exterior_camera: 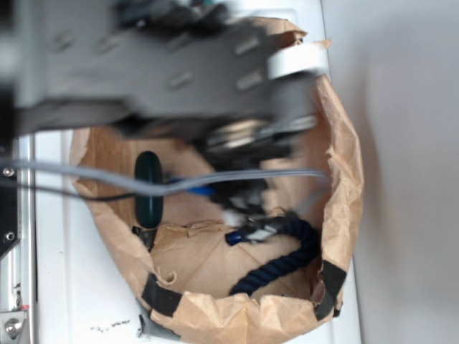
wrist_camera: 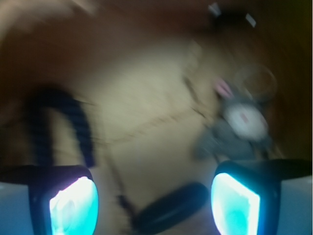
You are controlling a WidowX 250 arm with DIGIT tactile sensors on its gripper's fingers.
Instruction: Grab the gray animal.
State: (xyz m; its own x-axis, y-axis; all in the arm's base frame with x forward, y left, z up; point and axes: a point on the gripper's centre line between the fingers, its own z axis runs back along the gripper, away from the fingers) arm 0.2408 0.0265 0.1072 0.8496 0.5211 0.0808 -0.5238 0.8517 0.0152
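Observation:
In the wrist view the gray animal (wrist_camera: 239,125) lies on the paper bag's floor, ahead and to the right, with a cream face, red dots and a pink ear; it is blurred. My gripper (wrist_camera: 155,205) is open and empty, its cyan pads (wrist_camera: 73,208) wide apart, above the bag floor. The animal is just beyond the right finger, apart from it. In the exterior view the blurred arm and gripper (exterior_camera: 240,201) reach down into the bag and hide the animal.
A crumpled brown paper bag (exterior_camera: 215,312) holds everything. A dark green oval object (exterior_camera: 148,188) lies at its left; in the wrist view it (wrist_camera: 171,205) is between my fingers. A navy blue rope (exterior_camera: 287,254) curls at the right, also seen in the wrist view (wrist_camera: 58,122).

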